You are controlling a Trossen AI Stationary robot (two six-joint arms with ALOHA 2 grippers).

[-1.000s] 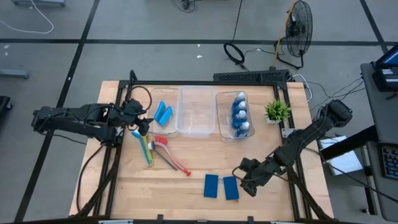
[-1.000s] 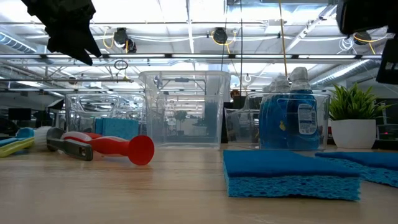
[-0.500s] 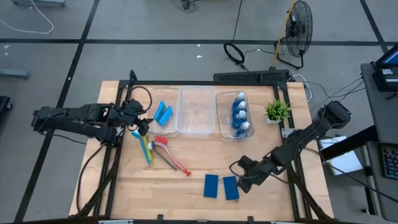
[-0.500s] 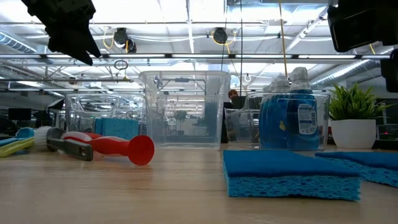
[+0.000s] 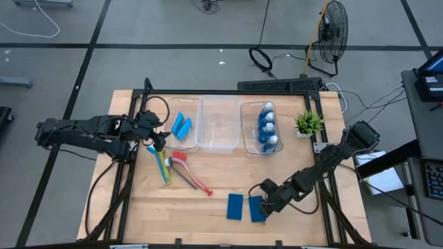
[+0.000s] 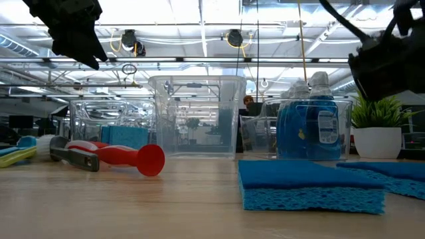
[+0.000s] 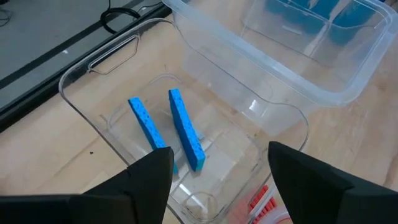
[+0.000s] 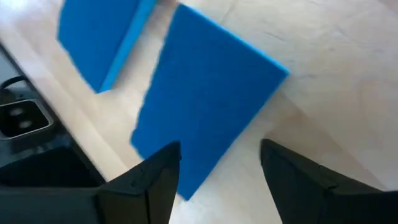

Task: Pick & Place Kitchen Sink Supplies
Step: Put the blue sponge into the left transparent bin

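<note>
I had the right gripper [image 5: 261, 203] low over the near edge of the table [image 5: 138, 207], its fingers [image 8: 146, 186] parted with nothing between them, straddling the corner of the nearer sponge [image 8: 199, 106]. That sponge lay flat on the wood just beside a second sponge [image 5: 234, 206], and my main worry was exactly that closeness: if I came down slightly off line, one finger could land on top of the sponge or nudge its neighbour instead of bracketing a single piece. A flat, soft sponge also gives little edge to bite on, so I judged a shallow pinch might fold it or let it slip out on the lift. From the overhead view I could not tell whether the fingertips were touching the table or hovering above it, so scraping the wood was a possibility too. The left gripper [image 5: 156, 136] waited spread wide and empty above the left bin [image 7: 81, 93], where two sponges [image 7: 183, 130] stood on edge; carrying another one in there risked a brush between the two arms. The bottles [image 5: 267, 128] sat in the right bin [image 5: 243, 131], and the brushes [image 5: 181, 169] lay loose on the table near the left arm.
</note>
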